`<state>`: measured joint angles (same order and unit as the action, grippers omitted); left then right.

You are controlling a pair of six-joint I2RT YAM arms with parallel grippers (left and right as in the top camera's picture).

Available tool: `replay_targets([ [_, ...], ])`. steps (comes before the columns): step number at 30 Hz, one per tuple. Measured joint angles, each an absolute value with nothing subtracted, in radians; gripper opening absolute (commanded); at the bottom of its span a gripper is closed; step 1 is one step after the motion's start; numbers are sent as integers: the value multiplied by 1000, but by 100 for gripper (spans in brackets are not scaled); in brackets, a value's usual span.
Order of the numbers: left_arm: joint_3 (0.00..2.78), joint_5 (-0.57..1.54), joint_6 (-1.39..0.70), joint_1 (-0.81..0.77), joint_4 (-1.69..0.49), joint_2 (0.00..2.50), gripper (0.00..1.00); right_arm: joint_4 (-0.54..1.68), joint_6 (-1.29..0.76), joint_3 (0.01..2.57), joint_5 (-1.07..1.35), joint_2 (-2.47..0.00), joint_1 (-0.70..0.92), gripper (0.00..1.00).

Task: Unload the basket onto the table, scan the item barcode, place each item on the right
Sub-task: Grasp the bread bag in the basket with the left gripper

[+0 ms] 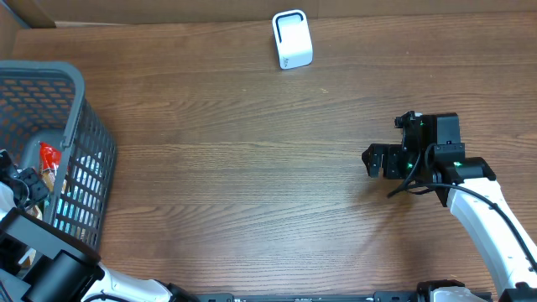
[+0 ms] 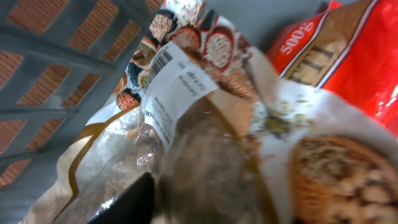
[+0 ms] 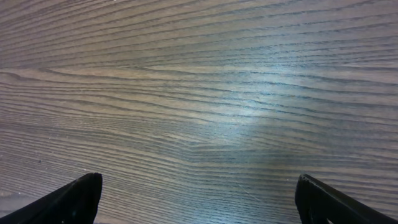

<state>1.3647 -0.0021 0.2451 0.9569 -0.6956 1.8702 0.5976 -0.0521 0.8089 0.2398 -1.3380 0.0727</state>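
The item, a clear-fronted bag [image 2: 205,143] printed with round grain cakes, lies inside the grey basket [image 1: 80,84]. It carries a white label [image 2: 177,93] with a barcode [image 2: 163,60] at its top. My left gripper [image 2: 205,205] is down in the basket, shut on this bag. One black finger [image 2: 134,202] presses the plastic and the other is hidden behind it. From overhead the left gripper [image 1: 25,189] shows only partly at the basket's near side. The white scanner [image 1: 292,39] stands at the table's far edge. My right gripper [image 1: 377,161] [image 3: 199,199] hovers open over bare wood.
A red packet [image 2: 348,56] [image 1: 49,155] lies beside the bag in the basket. The basket's slatted wall [image 2: 56,56] rises close on the left. The wooden table [image 1: 252,168] stretches between the basket and the right arm.
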Motion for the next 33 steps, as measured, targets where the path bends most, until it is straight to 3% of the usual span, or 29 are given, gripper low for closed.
replay_targets([
  [3,1366,-9,233,955,-695,1870,11,598,-52,809,240,-1338,73,100],
  [5,1369,-13,227,955,-702,1870,5,598,-52,809,240,-1338,73,100],
  [14,1455,13,208,955,-850,1870,4,598,-52,809,239,-1338,73,100],
  [22,1717,112,109,955,-990,1834,4,598,-52,809,240,-1338,73,100],
  [33,1972,499,75,931,-1064,1577,4,598,-52,809,240,-1338,73,100],
])
